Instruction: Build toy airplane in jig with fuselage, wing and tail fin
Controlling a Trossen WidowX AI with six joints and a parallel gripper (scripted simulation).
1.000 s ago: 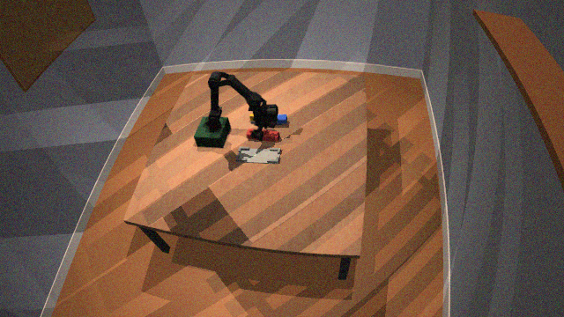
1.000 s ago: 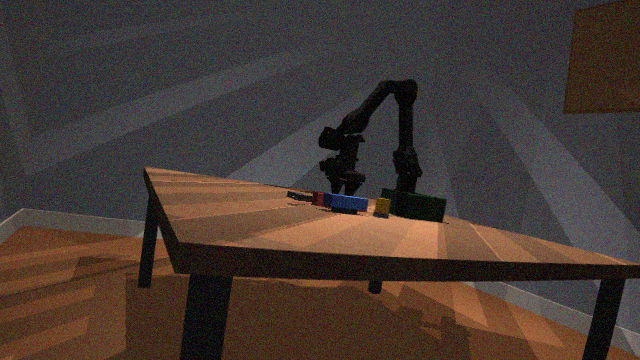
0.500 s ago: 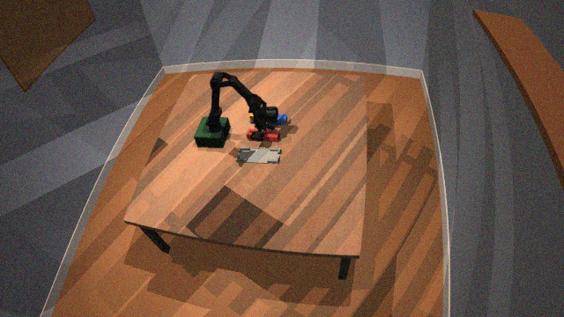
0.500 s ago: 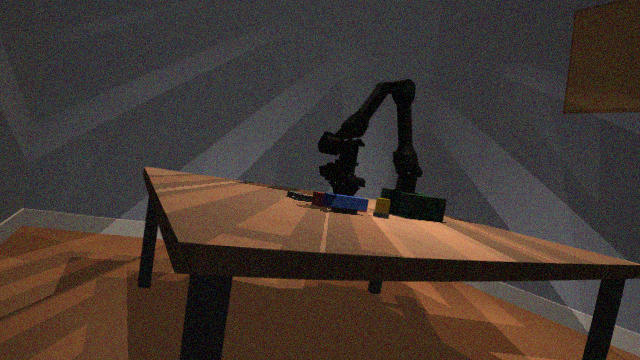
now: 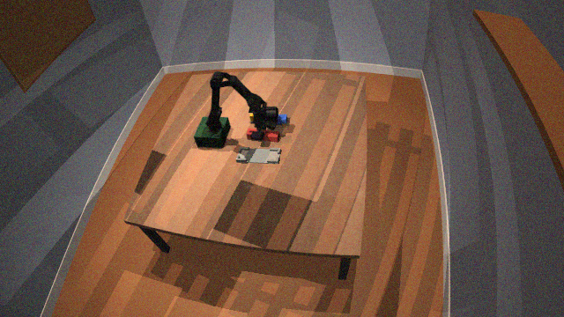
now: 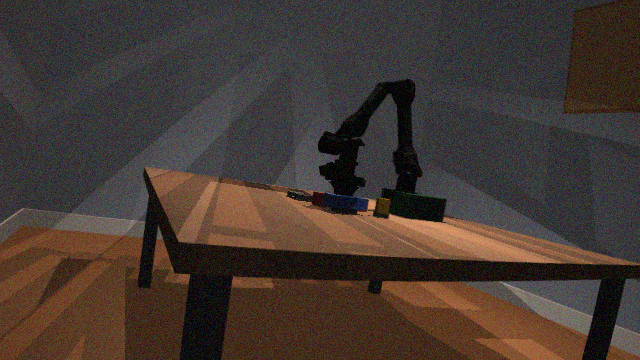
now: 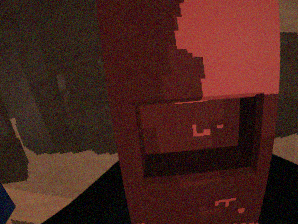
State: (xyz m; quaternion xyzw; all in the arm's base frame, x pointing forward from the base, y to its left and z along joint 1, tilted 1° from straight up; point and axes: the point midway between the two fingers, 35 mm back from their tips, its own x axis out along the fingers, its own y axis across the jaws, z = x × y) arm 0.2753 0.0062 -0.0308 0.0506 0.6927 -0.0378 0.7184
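The red fuselage (image 5: 273,136) (image 6: 318,198) (image 7: 230,50) lies on the table between the jig and the blue wing. My gripper (image 5: 258,135) (image 6: 346,193) (image 7: 186,159) points down and is shut on the fuselage, with a black finger on each side. No lift off the table can be made out. The fuselage's rectangular socket shows in the wrist view. The blue wing (image 5: 283,119) (image 6: 347,202) (image 7: 6,205) lies behind the gripper in the top view, partly hidden. The yellow tail fin (image 5: 251,117) (image 6: 382,206) shows beside the arm. The grey jig (image 5: 260,156) (image 6: 299,195) holds no part.
The arm's dark green base (image 5: 212,132) (image 6: 419,206) stands on the table (image 5: 185,194) (image 6: 280,235) to the left of the parts in the top view. The jig is on the near side of the fuselage there. Dark shadows cross the tabletop.
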